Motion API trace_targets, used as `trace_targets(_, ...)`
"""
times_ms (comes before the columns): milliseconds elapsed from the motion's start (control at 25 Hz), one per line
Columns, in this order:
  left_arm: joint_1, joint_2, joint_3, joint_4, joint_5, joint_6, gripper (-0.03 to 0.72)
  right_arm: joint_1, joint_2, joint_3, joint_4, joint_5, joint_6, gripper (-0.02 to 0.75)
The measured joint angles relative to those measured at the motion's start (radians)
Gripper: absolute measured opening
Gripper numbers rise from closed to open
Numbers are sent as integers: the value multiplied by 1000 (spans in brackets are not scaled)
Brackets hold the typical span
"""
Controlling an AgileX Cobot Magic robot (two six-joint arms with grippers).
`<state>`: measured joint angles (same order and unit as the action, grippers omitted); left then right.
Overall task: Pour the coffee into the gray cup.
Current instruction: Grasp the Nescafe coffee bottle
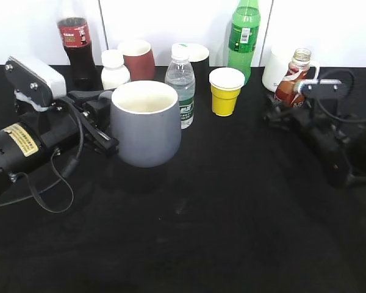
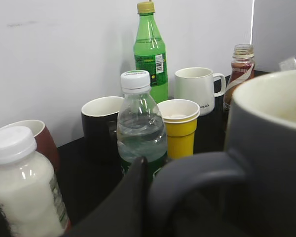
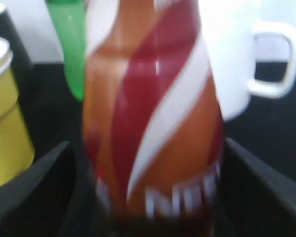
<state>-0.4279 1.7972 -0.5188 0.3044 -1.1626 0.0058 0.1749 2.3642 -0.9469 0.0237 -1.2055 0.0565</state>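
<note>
Left gripper (image 1: 100,125) clamped on handle of gray cup (image 1: 146,122), cup upright, front left of table. Right gripper (image 1: 287,107) straddles coffee bottle (image 1: 294,76) at back right; whether closed, cannot tell. Best: squeeze bottle firmly at mid-body before lifting, keep it vertical, hold cup steady.

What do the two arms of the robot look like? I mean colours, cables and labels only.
Both arms are black. The left arm carries a white camera housing, a yellow label with dark print and a loose black cable. The right arm has a grey bracket and a looping black cable. Fingers are matte black.
</note>
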Motion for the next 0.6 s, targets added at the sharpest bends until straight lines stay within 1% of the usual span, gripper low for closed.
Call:
trace_targets(240,0,0,0,1,-1,0,55,0,65,-121,0,50,0,648)
trace_targets(360,0,0,0,4,-1,0,55,0,65,-166,0,108,0,597)
trace_targets(600,0,0,0,8,-1,0,57,0,78,-183,1,161,0,576)
